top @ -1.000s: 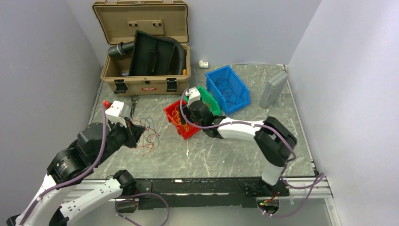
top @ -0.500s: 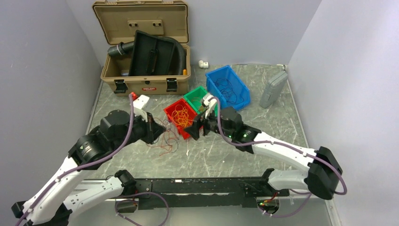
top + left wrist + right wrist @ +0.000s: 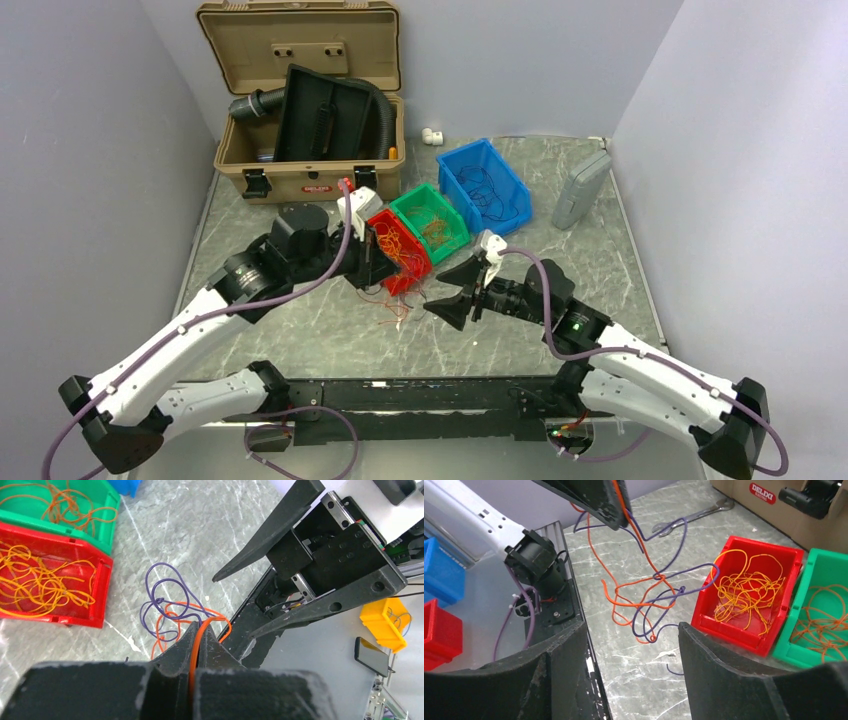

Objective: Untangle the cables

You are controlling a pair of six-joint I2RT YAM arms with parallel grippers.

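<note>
A tangle of thin orange and purple cables [image 3: 649, 597] hangs from my left gripper [image 3: 202, 630], which is shut on an orange strand. The loops hang above the table in front of the red bin [image 3: 405, 250]. In the top view the left gripper [image 3: 385, 265] is just left of that bin, with the tangle [image 3: 395, 300] below it. My right gripper [image 3: 455, 290] is wide open and empty. It faces the tangle from the right without touching it. In its own view the right gripper [image 3: 631, 627] frames the lowest loops. The left gripper [image 3: 599, 500] shows at the top of that view.
The red bin [image 3: 749, 595] holds sorted yellow wires and the green bin [image 3: 819, 615] orange ones; the blue bin [image 3: 485, 185] holds dark ones. An open tan toolbox [image 3: 300, 120] stands at the back, a grey case [image 3: 580, 190] at the right. A wrench [image 3: 694, 515] lies near the toolbox.
My left arm swung right, carrying the tangle from the table's left to in front of the red bin. My right arm drew back from the bins toward the near edge and now faces the tangle, open.
</note>
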